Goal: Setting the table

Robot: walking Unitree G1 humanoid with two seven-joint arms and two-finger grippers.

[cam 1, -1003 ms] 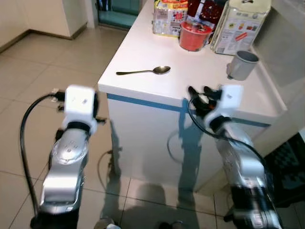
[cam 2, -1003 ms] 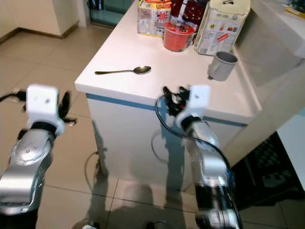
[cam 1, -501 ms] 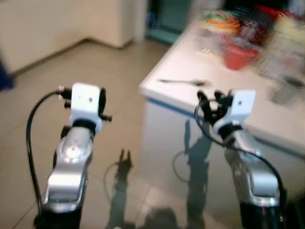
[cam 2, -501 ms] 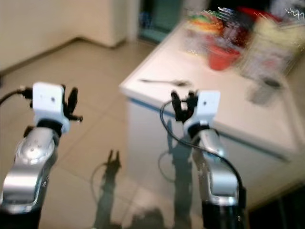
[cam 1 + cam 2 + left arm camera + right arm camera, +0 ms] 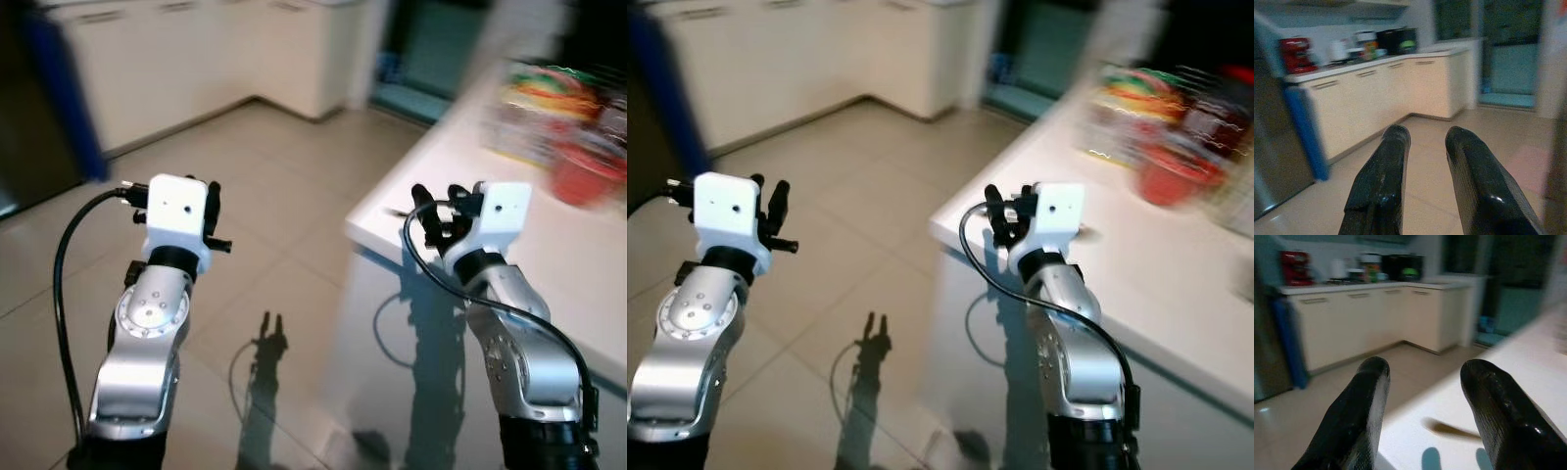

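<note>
White counter, motion-blurred; spoon lying near its corner, just beyond right gripper, fingers spread, empty; left gripper parted over floor; risk: blur spoiling aim, spoon nudged off edge.

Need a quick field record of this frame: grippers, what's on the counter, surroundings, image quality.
left gripper: open, empty, raised over the tiled floor
right gripper: open, empty, at the corner of the white counter
spoon: lying on the counter, just beyond the right gripper, blurred
red container: on the counter, further back, blurred
surroundings: cream cabinets along the far wall
image quality: head views motion-blurred
</note>
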